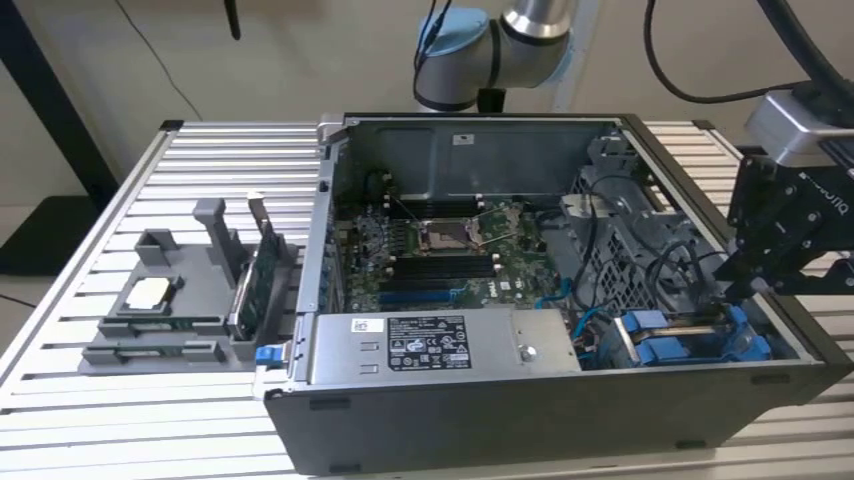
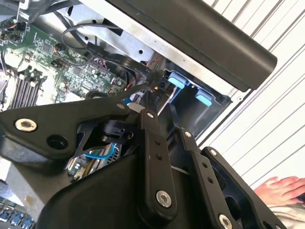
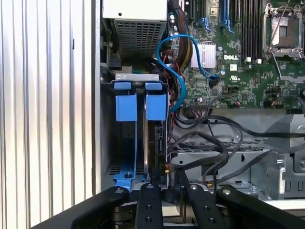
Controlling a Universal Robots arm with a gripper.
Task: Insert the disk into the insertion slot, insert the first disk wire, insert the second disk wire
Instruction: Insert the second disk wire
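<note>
Pinches a black wire plug (image 3: 166, 179) in the nearly closed black linkage pincer (image 3: 167, 188), just above the silver-grey disk (image 3: 156, 106) in its bright blue carrier. Sits upright in the grey metal insertion slot (image 3: 110, 143), at a corner of the dark computer case (image 1: 534, 410). Crowded by black cables (image 3: 214, 143) on one side; bare ribbed aluminium bench (image 3: 47, 119) beyond the case wall.

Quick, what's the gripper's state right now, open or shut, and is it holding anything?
Gripper: shut on a small black wire plug.
</note>
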